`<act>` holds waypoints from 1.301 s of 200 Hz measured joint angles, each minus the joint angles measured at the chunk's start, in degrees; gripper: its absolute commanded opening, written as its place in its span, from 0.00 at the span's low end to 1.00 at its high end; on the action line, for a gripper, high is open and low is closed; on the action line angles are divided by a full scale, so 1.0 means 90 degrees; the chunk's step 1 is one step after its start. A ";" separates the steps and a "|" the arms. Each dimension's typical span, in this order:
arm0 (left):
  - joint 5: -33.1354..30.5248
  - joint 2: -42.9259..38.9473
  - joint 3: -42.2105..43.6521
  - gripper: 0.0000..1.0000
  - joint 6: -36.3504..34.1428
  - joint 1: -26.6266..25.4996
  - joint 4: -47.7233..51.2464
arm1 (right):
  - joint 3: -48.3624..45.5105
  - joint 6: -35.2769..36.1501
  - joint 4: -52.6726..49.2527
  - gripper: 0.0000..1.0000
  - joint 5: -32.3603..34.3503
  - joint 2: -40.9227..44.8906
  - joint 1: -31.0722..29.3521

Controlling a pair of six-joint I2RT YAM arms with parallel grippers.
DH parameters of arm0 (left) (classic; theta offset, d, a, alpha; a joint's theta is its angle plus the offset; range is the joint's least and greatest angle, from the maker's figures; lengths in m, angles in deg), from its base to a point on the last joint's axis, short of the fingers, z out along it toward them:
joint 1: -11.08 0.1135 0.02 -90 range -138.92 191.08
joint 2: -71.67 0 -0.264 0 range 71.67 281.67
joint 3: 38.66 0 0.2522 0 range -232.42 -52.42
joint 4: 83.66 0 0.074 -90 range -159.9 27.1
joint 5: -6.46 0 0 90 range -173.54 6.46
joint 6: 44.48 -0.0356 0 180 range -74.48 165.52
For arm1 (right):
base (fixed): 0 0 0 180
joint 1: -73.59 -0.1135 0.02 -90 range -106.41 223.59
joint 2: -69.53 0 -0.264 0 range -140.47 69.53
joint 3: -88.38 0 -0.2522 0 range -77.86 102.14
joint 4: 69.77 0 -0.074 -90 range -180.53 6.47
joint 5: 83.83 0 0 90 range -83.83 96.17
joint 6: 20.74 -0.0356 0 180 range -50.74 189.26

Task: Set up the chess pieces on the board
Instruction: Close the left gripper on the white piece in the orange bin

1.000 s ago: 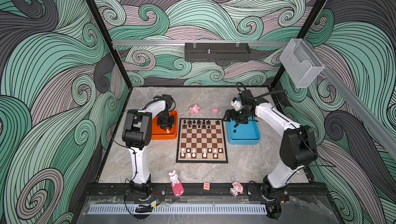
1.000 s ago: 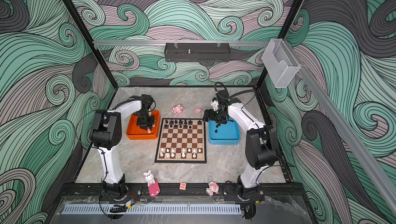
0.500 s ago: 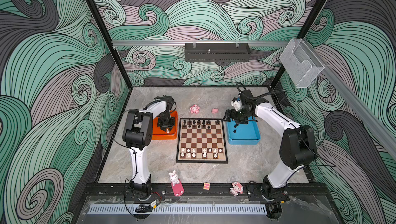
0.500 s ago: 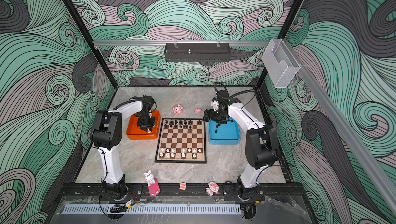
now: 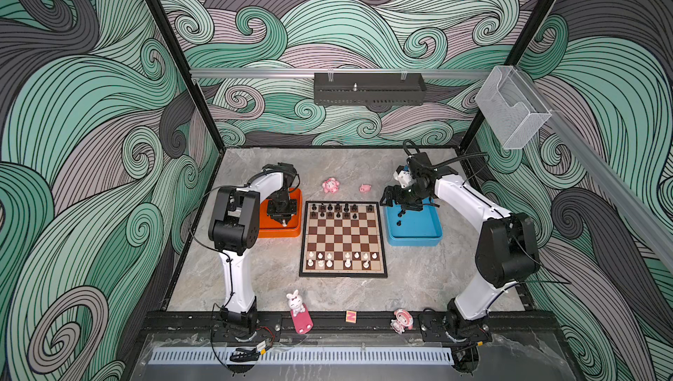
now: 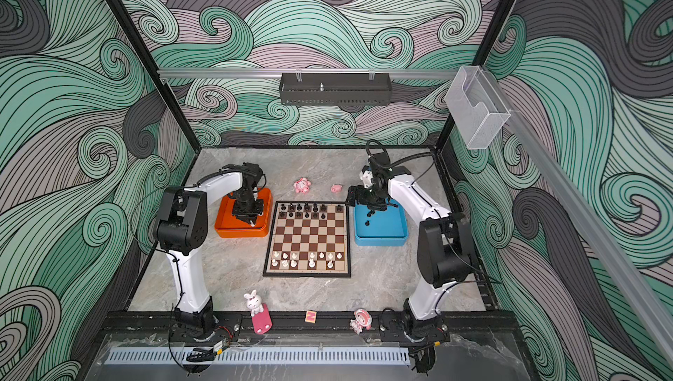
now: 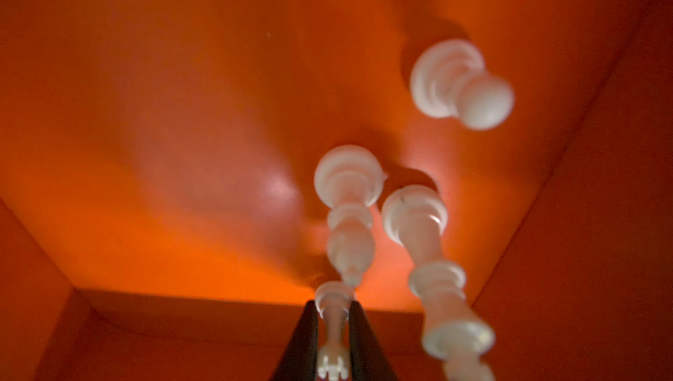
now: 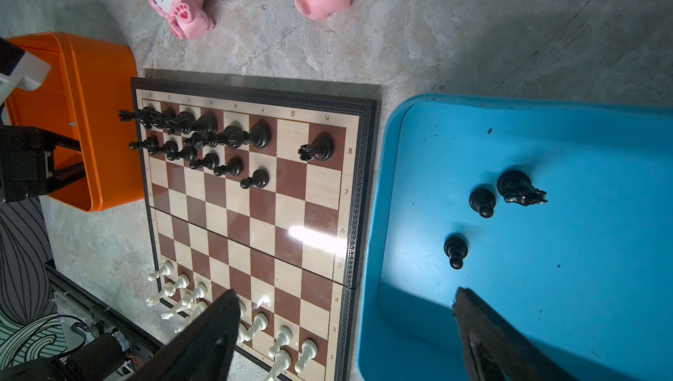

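In both top views the board lies between orange tray and blue tray, black chess pieces far, white chess pieces near. Left wrist view: the left gripper pinches a slim cream piece in the orange tray, its length along the fingers, crowned head camera-ward. Right wrist view: the right gripper gapes empty near three black pieces in the blue tray.

left fingers pinched, right fingers spread
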 measured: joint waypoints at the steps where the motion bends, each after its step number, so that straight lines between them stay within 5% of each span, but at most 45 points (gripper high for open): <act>1: 0.0000 0.0000 0.0000 0.19 -0.0002 0.0000 0.0000 | 0.0000 0.0000 0.0000 0.92 0.0000 0.0000 0.0002; 87: -0.0138 -0.0391 -0.0323 0.19 -0.0104 0.0000 0.0406 | -0.0002 0.0000 0.0002 0.92 -0.0015 0.0005 0.0046; 152: -0.0163 -0.0415 -0.0267 0.38 -0.0155 0.0000 0.0393 | -0.0073 0.0002 0.0002 0.92 -0.0041 0.0078 0.0107; 260: -0.0153 -0.0112 -0.0102 0.30 -0.0153 -0.0131 0.0316 | -0.0078 0.0005 0.0000 0.92 -0.0107 0.0078 0.0141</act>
